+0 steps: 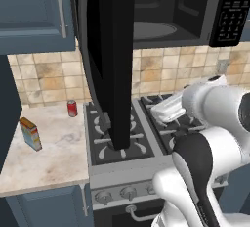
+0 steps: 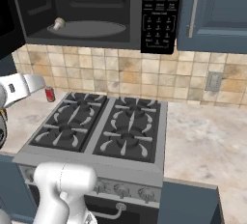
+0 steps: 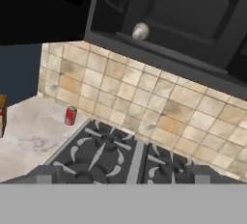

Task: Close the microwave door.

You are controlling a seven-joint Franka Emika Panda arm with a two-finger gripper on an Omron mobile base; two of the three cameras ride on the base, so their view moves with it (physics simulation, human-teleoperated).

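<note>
The black microwave point(image 2: 96, 6) hangs over the stove with its dark cavity exposed, a round glass turntable point(image 2: 87, 28) and a keypad point(image 2: 160, 13) on its right. A small pale round item point(image 3: 140, 31) lies inside at the left. The microwave door point(image 1: 113, 59) stands swung wide open, seen edge-on in the left base view, and it reaches down toward the burners. My gripper point(image 3: 124, 175) is open with nothing between its widely spread fingertips point(image 3: 44, 174). It hovers in front of the stove, back from the microwave and apart from the door point(image 3: 43, 10).
A gas stove point(image 2: 101, 126) with black grates sits under the microwave. A red can point(image 1: 72, 108) and a colourful box point(image 1: 30, 133) stand on the left counter point(image 1: 49, 162). Blue-grey cabinets point(image 2: 217, 10) flank the microwave. A wall outlet point(image 2: 212, 80) is at the right.
</note>
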